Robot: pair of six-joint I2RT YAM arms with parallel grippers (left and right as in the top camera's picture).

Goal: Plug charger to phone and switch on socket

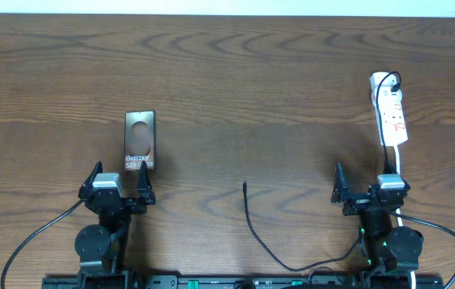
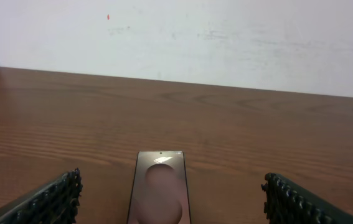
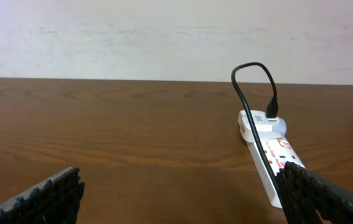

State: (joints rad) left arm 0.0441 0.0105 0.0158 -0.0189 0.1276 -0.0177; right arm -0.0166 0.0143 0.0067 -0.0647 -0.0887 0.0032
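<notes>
Two things are wide open and hold nothing: the left end effector and the right end effector. Both sit by the near edge of the counter.

The phone lies flat on the left half, just past the left end effector. The socket lies along the right edge, just past the right one. The charger lies loose near the middle, apart from both, and runs back to the near edge.

I think the charger is light and floppy, so it would bend if held far back. It is best to pinch it at the small stiff end, just behind the tip. The phone looks smooth and may slide when pushed. The other end effector should hold its long sides.
</notes>
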